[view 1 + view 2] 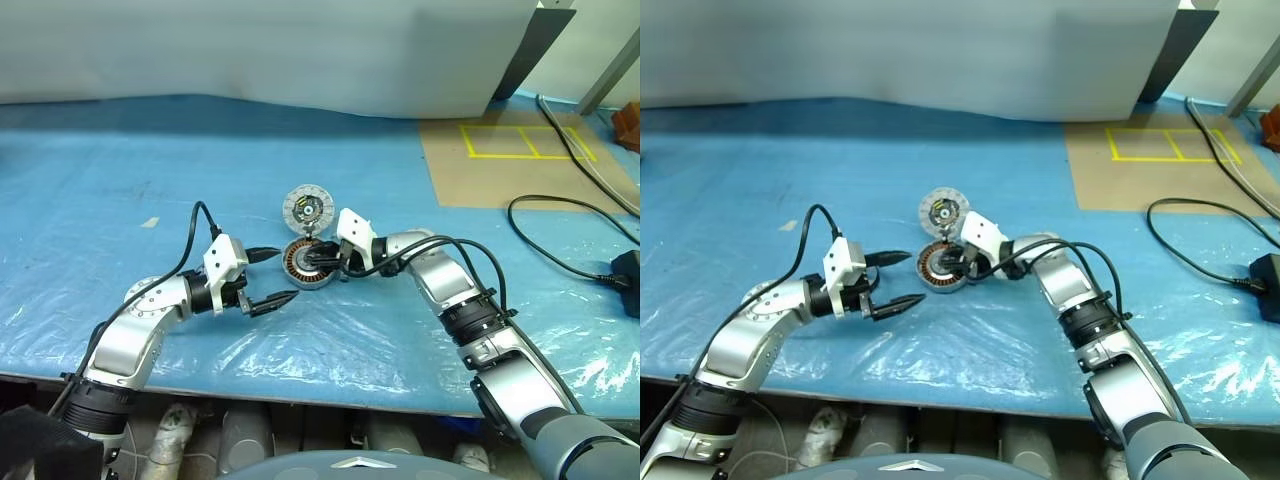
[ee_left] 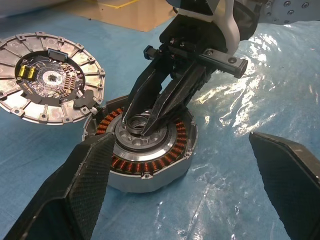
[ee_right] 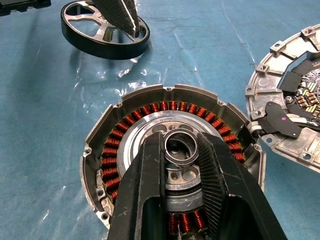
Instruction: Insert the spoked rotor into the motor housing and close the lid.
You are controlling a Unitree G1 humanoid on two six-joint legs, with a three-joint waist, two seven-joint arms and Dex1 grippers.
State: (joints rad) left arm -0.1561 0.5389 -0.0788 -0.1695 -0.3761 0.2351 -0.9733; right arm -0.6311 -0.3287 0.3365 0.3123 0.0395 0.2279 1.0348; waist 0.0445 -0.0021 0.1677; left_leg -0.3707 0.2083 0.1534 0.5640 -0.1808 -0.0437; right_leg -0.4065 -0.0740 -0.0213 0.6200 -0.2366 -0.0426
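- Copper-coloured windings ring the inside of the motor housing point(image 3: 170, 165), which is seen lying on the blue plastic-covered table point(image 1: 120, 180) near the middle of the scene.
- Its central hub ring is pinched by the right gripper point(image 2: 145, 122), whose black fingers point(image 3: 150, 200) are drawn nearly together on it from the right.
- Beyond the housing, touching its far edge, the lid point(image 1: 306, 208) is seen opened, its pale inner face with the dark centre showing.
- To the left of the housing the left gripper point(image 1: 270, 277) is held with its jaws spread wide and nothing between them.
- A dark-rimmed spoked rotor point(image 3: 105, 27) is seen on the table, apart from the housing; a left fingertip lies in front of it.
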